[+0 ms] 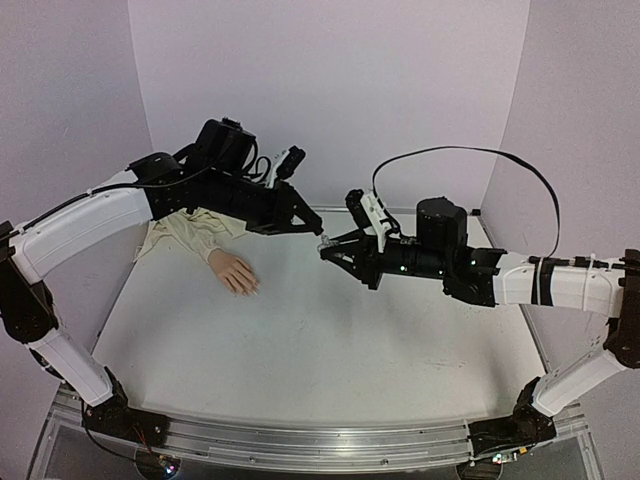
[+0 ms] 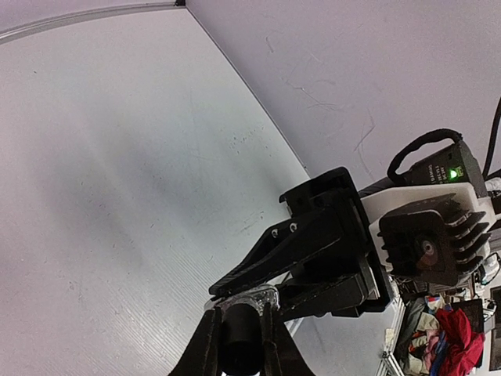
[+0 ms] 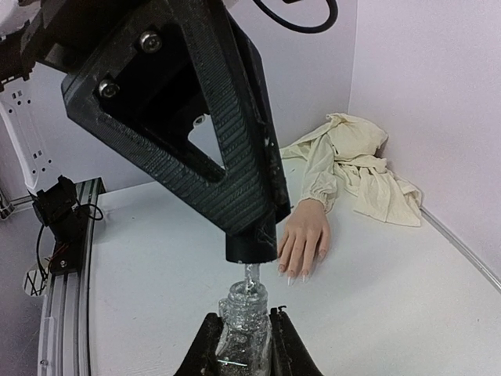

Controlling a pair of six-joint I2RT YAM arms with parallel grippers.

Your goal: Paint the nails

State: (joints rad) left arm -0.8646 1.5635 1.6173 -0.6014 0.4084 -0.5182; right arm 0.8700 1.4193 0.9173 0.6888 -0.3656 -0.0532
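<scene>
Top view: both arms reach in over the white surface (image 1: 330,340) and meet tip to tip near the back middle, the left hand (image 1: 312,232) just above and left of the right hand (image 1: 328,250). What they're pinching is too tiny to make out from up here. The mannequin hand (image 1: 235,272) lies flat on the surface to the left of them, well apart, fingers pointing toward the near edge. Its cream sleeve (image 1: 190,232) is bunched up against the back-left wall.

Left wrist view: the left hand's two fingers (image 2: 205,345) are closed on a black cap (image 2: 239,337). Right past it the right hand comes in from the right with something glittery at its tips. There's small white print next to a green light on the right arm's housing (image 2: 434,168), way too small to read.

Right wrist view: this one's clearest. The right hand is clamped around a clear glittery bottle (image 3: 243,333), upright. The cap sits just above the bottle's neck, with a thin stem (image 3: 250,274) running down into it. The nails (image 3: 293,274) are just behind on the surface, pale tips pointing at the camera, touched by nothing. I can't make out a label on the bottle.
</scene>
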